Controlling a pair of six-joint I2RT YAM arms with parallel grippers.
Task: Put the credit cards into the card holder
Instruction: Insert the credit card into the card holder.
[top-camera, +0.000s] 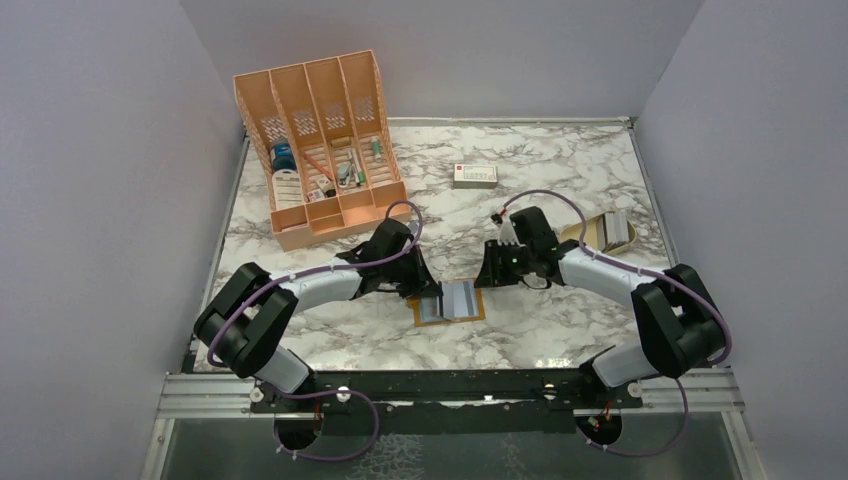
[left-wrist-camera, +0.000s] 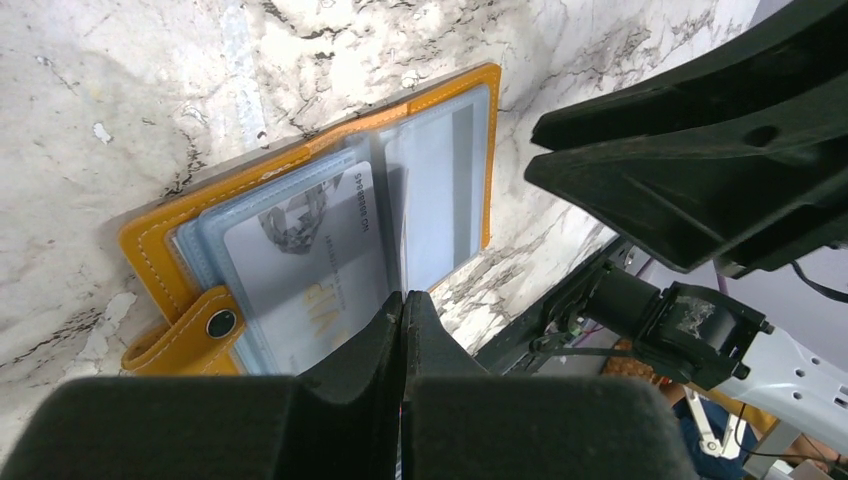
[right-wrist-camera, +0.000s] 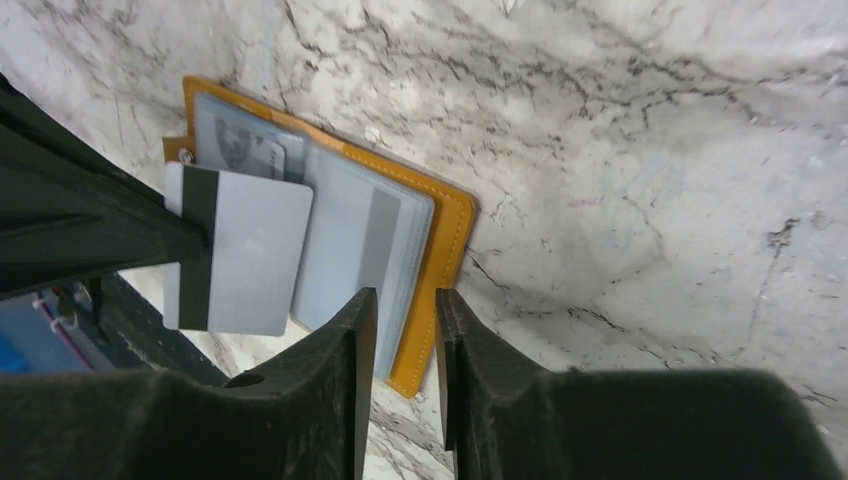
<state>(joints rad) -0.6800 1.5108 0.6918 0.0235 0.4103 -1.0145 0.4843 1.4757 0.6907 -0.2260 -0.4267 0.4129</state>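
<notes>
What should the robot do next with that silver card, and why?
Probably ease the credit card sideways into a pocket of the card holder. The left hand is shut on the card's striped end, and the card lies over the open holder's pages, seemingly not tucked in yet. The right hand hovers open above the holder's outer edge, holding nothing.

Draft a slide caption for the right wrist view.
Left fingers hold a credit card over the open card holder; right fingers slightly apart, empty.

Credit card (right-wrist-camera: 240, 250) in left hand (left-wrist-camera: 403, 305) over card holder (right-wrist-camera: 400, 250) on table (right-wrist-camera: 650, 200), right hand (right-wrist-camera: 405, 298) to its right
</notes>
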